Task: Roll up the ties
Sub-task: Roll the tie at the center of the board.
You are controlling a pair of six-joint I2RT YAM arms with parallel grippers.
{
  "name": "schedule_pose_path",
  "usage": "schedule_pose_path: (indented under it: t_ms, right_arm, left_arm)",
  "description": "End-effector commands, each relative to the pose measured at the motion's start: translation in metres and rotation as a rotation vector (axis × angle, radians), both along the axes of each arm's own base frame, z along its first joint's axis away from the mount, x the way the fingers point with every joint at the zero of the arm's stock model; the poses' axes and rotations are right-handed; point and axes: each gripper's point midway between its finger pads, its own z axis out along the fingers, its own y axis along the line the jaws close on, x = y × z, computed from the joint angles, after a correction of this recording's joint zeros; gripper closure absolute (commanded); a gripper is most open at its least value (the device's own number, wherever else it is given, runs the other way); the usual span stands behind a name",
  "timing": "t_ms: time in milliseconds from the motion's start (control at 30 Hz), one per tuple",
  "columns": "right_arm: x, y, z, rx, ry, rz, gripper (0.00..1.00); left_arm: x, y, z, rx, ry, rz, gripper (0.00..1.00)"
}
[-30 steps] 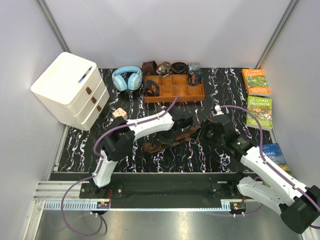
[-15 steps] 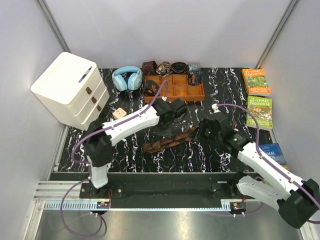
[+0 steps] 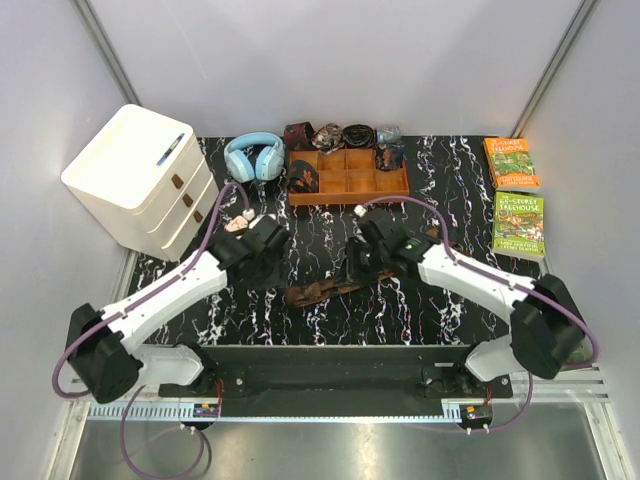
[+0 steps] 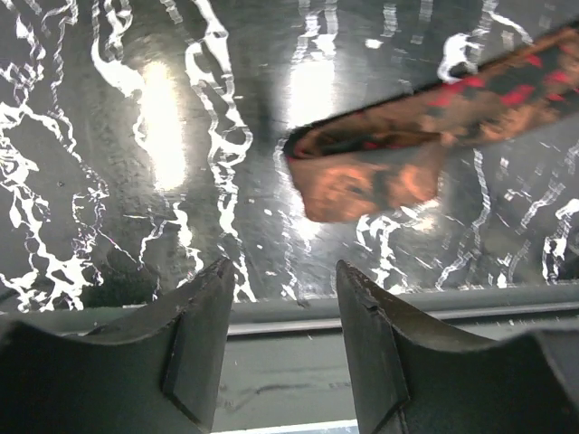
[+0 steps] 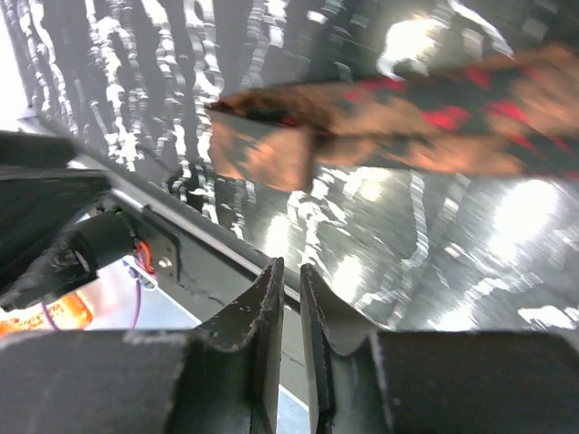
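One dark brown tie with a reddish-tan pattern [image 3: 325, 289] lies flat on the black marbled mat, running from the lower left up towards the right. My left gripper [image 3: 262, 252] is open and empty, to the left of the tie. In the left wrist view [image 4: 280, 271] the tie's wide end [image 4: 371, 172] lies ahead of the fingers, apart from them. My right gripper [image 3: 366, 257] hovers by the tie's middle. In the right wrist view [image 5: 289, 267] its jaws are nearly together with nothing between them, and the tie [image 5: 362, 122] lies beyond them.
An orange-brown wooden tray [image 3: 348, 200] at the back holds rolled ties [image 3: 304, 178], and more rolls [image 3: 328, 135] lie behind it. Blue headphones [image 3: 253, 157] and a white drawer unit [image 3: 140, 180] are at the back left. Books [image 3: 519, 222] lie on the right.
My left arm has pulled back to the left, off the tie, with its gripper open. My right arm has swung left over the tie's right part. The tie lies about as it did before.
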Motion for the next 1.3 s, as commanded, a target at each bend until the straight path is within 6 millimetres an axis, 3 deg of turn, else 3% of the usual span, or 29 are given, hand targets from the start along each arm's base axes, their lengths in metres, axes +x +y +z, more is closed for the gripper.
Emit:
schedule_pose_path:
  t_ms: [0, 67, 233, 333, 433, 500, 567, 600, 633, 667, 733, 767, 833, 867, 900, 1000, 1267]
  right_arm:
    - [0.011, 0.045, 0.023, 0.074, -0.051, 0.102, 0.80]
    - [0.012, 0.058, 0.028, 0.088, -0.050, 0.129, 0.81]
    - [0.015, 0.082, 0.011, 0.098, 0.007, 0.180, 0.83]
    - [0.017, 0.090, 0.004, 0.094, 0.022, 0.201, 0.84]
    - [0.029, 0.091, 0.006, 0.069, -0.019, 0.191, 0.84]
    - [0.039, 0.087, 0.002, 0.025, -0.029, 0.177, 0.84]
    - [0.057, 0.085, 0.010, -0.001, -0.050, 0.147, 0.84]
    - [0.065, 0.082, 0.002, -0.032, -0.044, 0.138, 0.84]
    - [0.084, 0.080, 0.009, -0.046, -0.078, 0.104, 0.84]
    - [0.087, 0.072, -0.006, -0.104, -0.043, 0.097, 0.84]
    - [0.103, 0.061, -0.007, -0.169, -0.035, 0.070, 0.85]
    - [0.108, 0.058, -0.021, -0.214, -0.023, 0.082, 0.85]
    - [0.121, 0.056, -0.018, -0.264, -0.051, 0.080, 0.85]
    - [0.118, 0.050, -0.035, -0.323, -0.011, 0.104, 0.85]
    - [0.124, 0.054, -0.029, -0.324, -0.026, 0.107, 0.85]
    - [0.125, 0.052, -0.045, -0.375, 0.005, 0.138, 0.85]
    - [0.119, 0.055, -0.083, -0.410, 0.081, 0.207, 0.86]
  left_arm:
    - [0.013, -0.011, -0.005, -0.155, -0.061, 0.021, 0.47]
    - [0.013, -0.009, -0.013, -0.168, -0.061, 0.023, 0.47]
    - [0.013, -0.010, -0.026, -0.225, -0.066, 0.037, 0.47]
    - [0.018, -0.018, -0.023, -0.289, -0.105, 0.035, 0.47]
    - [0.019, -0.017, -0.018, -0.309, -0.134, 0.042, 0.47]
    - [0.016, -0.016, -0.013, -0.324, -0.145, 0.040, 0.53]
    - [0.010, -0.018, -0.012, -0.349, -0.138, 0.039, 0.65]
    - [0.004, -0.017, -0.014, -0.359, -0.134, 0.040, 0.65]
    - [0.000, -0.018, -0.015, -0.366, -0.128, 0.041, 0.67]
    - [-0.009, -0.026, -0.016, -0.378, -0.114, 0.027, 0.68]
    - [-0.019, -0.032, -0.020, -0.380, -0.099, 0.049, 0.69]
    - [-0.029, -0.041, -0.022, -0.382, -0.082, 0.020, 0.70]
    - [-0.035, -0.050, -0.033, -0.355, -0.055, 0.027, 0.74]
    - [-0.041, -0.059, -0.037, -0.360, -0.033, 0.032, 0.77]
    - [-0.044, -0.064, -0.046, -0.338, -0.011, 0.036, 0.80]
    - [-0.048, -0.086, -0.056, -0.358, 0.005, 0.058, 0.85]
    - [-0.037, -0.104, -0.087, -0.304, 0.036, 0.112, 0.90]
